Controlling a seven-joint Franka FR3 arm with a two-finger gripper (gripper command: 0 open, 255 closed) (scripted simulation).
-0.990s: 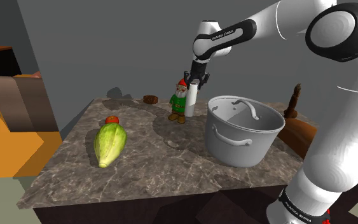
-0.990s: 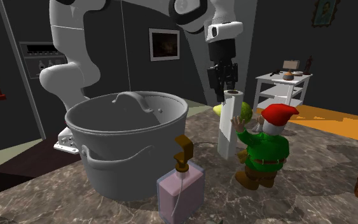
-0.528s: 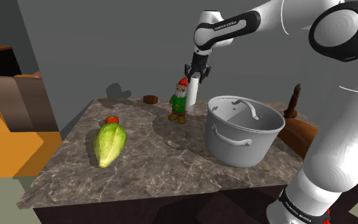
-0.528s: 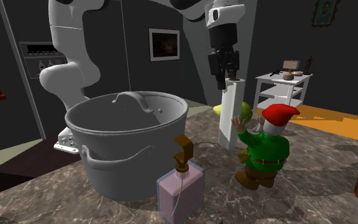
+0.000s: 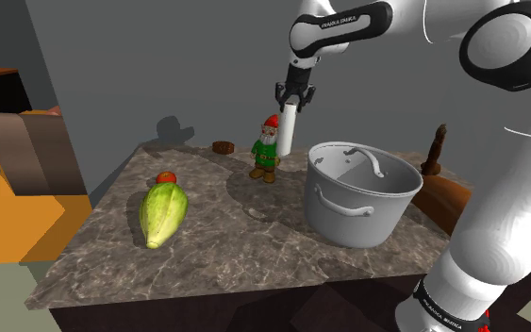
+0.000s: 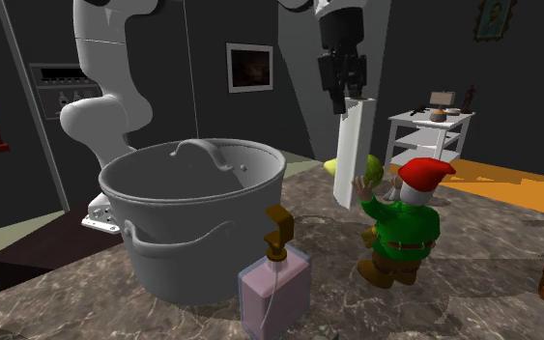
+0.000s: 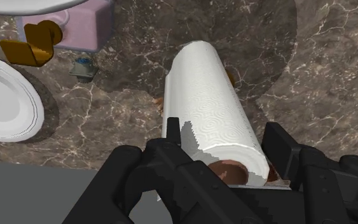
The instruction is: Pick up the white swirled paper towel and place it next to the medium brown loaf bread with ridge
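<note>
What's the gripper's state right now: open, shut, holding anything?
Gripper: shut on the top end of the white paper towel roll, which hangs upright beside the gnome.

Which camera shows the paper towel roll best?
Wrist view: the paper towel roll is close, swirl embossing clear. The shoulder and second exterior views show a plain white column upright in the gripper.

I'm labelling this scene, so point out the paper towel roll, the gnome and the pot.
paper towel roll (image 6: 350, 155), second exterior view, middle of its side.
gnome (image 5: 266, 151), shoulder view, green jacket.
pot (image 5: 367, 222), shoulder view, outer wall.
</note>
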